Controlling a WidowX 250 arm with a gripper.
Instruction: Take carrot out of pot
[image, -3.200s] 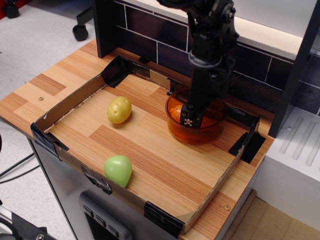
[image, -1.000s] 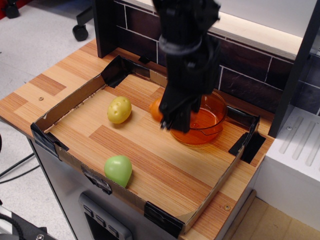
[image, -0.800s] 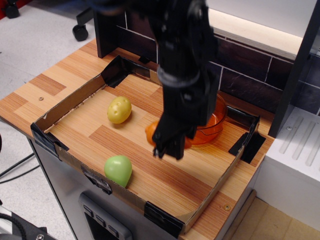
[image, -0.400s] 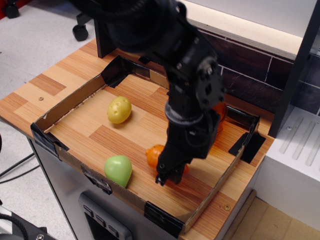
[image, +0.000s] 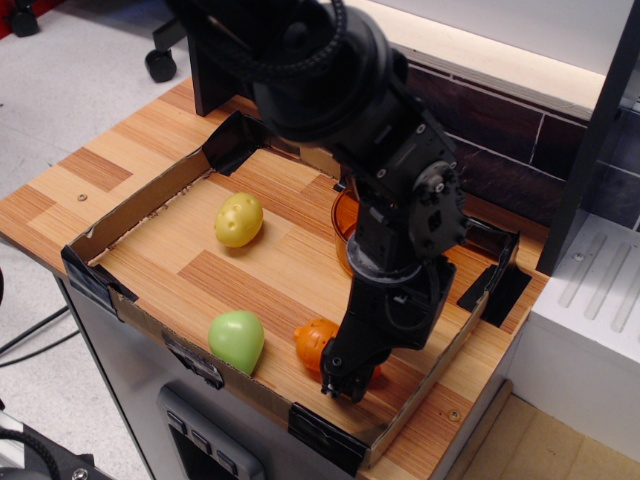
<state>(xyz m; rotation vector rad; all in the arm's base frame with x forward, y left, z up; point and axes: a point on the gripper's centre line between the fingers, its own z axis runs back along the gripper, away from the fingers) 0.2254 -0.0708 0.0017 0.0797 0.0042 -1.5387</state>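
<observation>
The orange carrot is low over the wooden tray floor near the front wall, to the right of the green fruit. My black gripper is shut on the carrot, its fingers covering the carrot's right side. The arm reaches down from above and hides most of the translucent orange pot, of which only the left rim shows behind the arm. The carrot is outside the pot, well in front of it.
A yellow speckled potato lies at the left middle. A light green fruit lies by the front wall. The cardboard tray wall with black tape corners rings the work area. A dark tiled wall stands behind.
My gripper lifted the carrot out of the pot and carried it forward and down toward the front of the tray. It now sits lower and nearer the front wall than 0.4 s ago.
</observation>
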